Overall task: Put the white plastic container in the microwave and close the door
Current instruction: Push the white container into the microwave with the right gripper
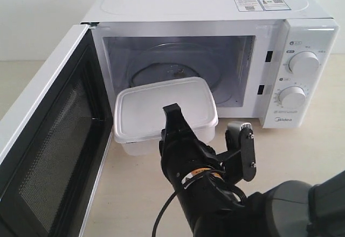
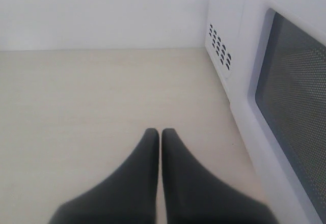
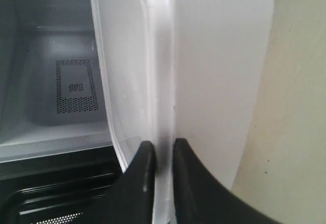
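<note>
Container (image 1: 156, 105) rim in right gripper (image 3: 162, 143), at microwave (image 1: 215, 11) mouth (door (image 1: 48, 156) wide)

The exterior view looks down from the front into the open microwave (image 1: 302, 27). The left wrist view faces low along the counter (image 2: 91, 96) beside the door (image 2: 295, 107). The right wrist view, close against the white plastic container (image 3: 219, 56), shares that cavity.

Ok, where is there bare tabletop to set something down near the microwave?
Bare table in front of the microwave's dial panel, and a strip between the open door and the right arm. Crowded at the cavity mouth, where the right gripper holds the white plastic container.
</note>
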Tool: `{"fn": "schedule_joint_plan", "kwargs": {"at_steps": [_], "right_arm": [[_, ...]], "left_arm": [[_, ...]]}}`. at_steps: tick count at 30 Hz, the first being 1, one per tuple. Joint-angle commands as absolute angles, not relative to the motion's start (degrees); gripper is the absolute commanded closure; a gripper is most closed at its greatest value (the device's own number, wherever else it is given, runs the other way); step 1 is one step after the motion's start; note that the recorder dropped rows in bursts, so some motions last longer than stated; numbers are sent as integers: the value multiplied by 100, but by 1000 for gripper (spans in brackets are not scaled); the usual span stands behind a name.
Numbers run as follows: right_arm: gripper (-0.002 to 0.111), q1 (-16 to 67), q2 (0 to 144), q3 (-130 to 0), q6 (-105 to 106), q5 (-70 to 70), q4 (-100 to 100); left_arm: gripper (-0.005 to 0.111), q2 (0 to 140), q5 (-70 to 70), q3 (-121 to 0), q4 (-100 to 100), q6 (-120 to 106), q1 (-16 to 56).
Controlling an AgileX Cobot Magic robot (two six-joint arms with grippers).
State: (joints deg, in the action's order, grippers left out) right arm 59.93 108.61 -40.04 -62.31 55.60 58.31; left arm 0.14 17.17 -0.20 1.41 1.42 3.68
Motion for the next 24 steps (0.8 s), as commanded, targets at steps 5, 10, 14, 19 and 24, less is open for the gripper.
{"fn": "schedule_joint_plan", "kwargs": {"at_steps": [5, 10, 14, 19, 24], "right_arm": [[108, 5855, 10782, -4014, -6430, 6143, 5593], [108, 5501, 10782, -4014, -6560, 6104, 5333], [108, 5189, 10782, -4014, -6649, 6104, 5097], [108, 4777, 10782, -4221, -6864, 5930, 4597], [108, 4416, 10806, -4846, -6427, 5171, 4394]], "left_arm": [[102, 0, 1695, 0, 110, 185, 365], [102, 0, 1695, 0, 110, 185, 365], [102, 0, 1695, 0, 110, 185, 365], [102, 0, 1695, 0, 110, 185, 365], [102, 0, 1695, 0, 110, 185, 365]]}}
